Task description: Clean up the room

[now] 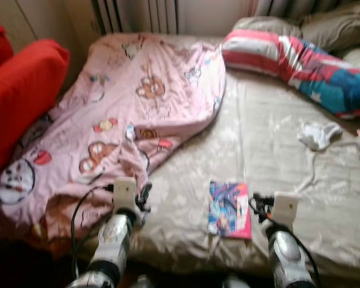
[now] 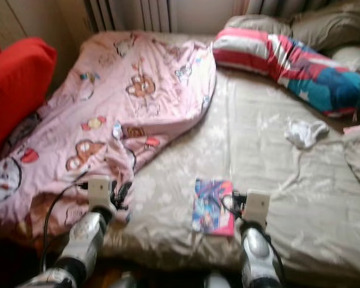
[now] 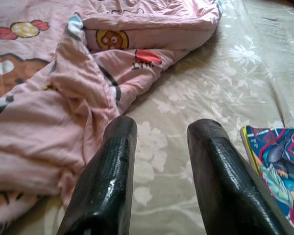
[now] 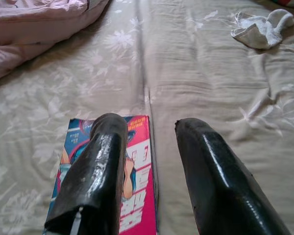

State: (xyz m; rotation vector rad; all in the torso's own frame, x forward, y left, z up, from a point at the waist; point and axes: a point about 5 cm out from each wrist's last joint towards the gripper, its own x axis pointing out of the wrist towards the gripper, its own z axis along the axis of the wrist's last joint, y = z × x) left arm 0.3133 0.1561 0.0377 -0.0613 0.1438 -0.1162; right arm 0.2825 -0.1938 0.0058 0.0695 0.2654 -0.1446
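A pink cartoon-print blanket (image 1: 138,90) lies crumpled over the left half of the bed (image 1: 270,156). A bright comic book (image 1: 230,210) lies flat on the beige floral sheet near the front edge. A white sock (image 1: 318,133) sits crumpled on the right side. My left gripper (image 3: 161,125) is open well above the sheet, beside the blanket's folded edge (image 3: 88,98). My right gripper (image 4: 149,122) is open too, hovering over the comic book's (image 4: 137,196) right edge. Nothing is between either pair of fingers.
A striped red, white and blue pillow (image 1: 300,63) lies across the back right, with beige pillows (image 1: 330,27) behind it. A red cushion (image 1: 18,90) stands left of the bed. Grey curtains line the far wall.
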